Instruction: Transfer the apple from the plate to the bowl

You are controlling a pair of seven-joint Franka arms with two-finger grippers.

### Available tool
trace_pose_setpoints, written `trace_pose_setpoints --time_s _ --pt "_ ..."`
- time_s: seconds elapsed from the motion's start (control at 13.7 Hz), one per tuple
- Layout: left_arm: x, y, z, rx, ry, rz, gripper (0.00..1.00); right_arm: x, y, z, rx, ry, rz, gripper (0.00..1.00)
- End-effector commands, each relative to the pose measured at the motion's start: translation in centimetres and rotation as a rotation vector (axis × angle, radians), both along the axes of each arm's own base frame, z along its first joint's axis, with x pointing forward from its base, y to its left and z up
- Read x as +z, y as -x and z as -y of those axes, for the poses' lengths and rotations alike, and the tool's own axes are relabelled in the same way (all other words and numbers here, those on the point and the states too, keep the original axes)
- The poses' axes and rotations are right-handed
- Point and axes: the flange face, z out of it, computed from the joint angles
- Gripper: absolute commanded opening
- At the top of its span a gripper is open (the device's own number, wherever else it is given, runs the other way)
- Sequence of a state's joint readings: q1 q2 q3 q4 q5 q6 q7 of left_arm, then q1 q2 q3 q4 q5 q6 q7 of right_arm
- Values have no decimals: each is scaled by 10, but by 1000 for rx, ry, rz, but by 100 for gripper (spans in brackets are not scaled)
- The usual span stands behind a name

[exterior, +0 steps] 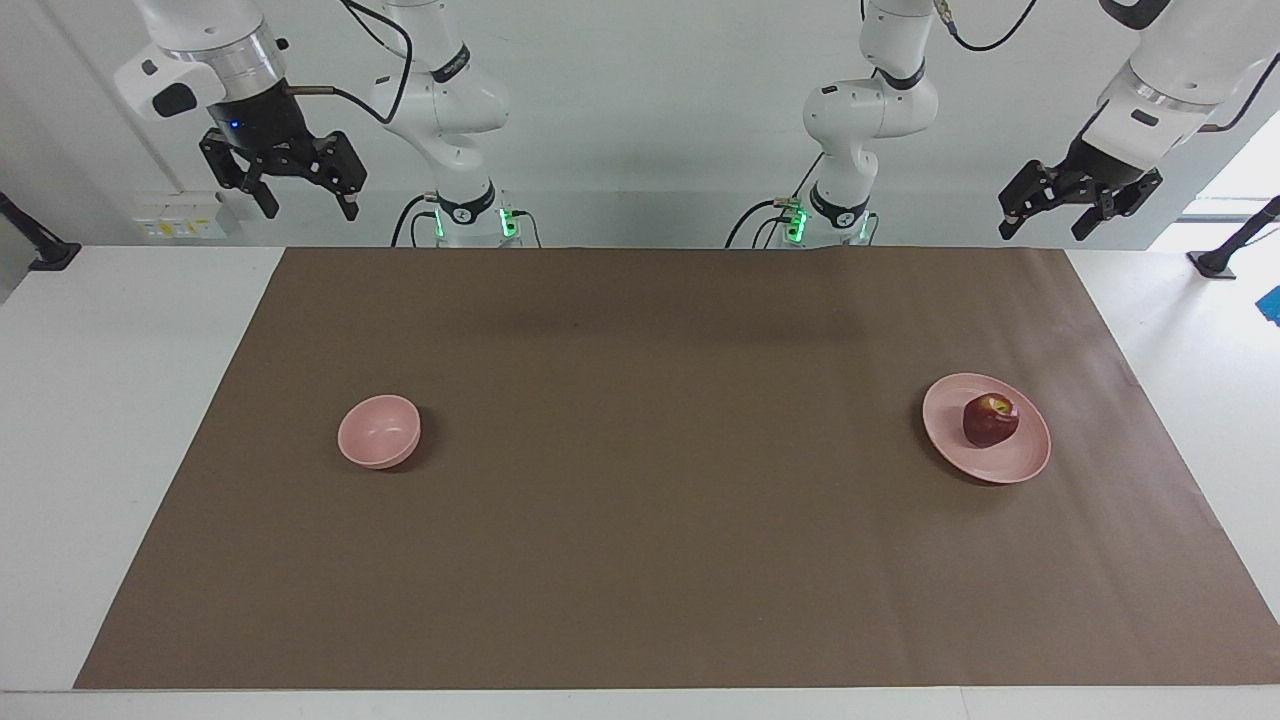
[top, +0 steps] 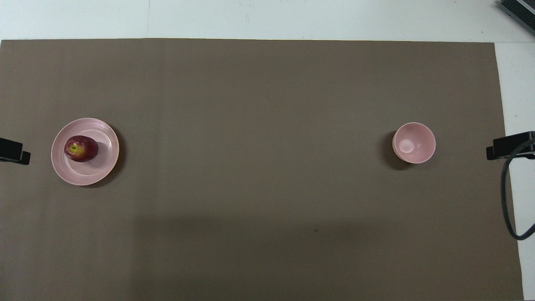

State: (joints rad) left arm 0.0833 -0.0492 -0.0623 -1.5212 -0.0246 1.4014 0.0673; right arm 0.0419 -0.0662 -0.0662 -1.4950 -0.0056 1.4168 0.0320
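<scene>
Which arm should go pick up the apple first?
Probably the left: the apple sits on the plate at the left arm's end, below the left gripper. The right gripper hangs at the bowl's end.

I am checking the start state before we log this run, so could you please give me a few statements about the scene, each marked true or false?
1. The apple lies on the plate. True.
2. The bowl holds a second apple. False: the bowl holds nothing.
3. The plate sits toward the left arm's end of the table, the bowl toward the right arm's end. True.
4. The left gripper grips the apple. False: it hangs open in the air, holding nothing.
5. The right gripper touches the bowl. False: it is raised, open, well above the table.
</scene>
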Motion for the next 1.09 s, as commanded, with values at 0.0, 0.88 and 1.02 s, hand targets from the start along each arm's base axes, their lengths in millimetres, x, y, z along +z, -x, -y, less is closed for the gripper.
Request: trace_pose_setpoints --time_s 0.0,0.88,1.02 --pt "1 2 2 -18 1 -9 100 0 0 2 20 -22 5 100" --pt "1 2 2 0 2 -9 100 1 0 2 20 -22 7 100" --pt "1 3 1 -3 3 -9 100 2 0 2 20 -22 8 100"
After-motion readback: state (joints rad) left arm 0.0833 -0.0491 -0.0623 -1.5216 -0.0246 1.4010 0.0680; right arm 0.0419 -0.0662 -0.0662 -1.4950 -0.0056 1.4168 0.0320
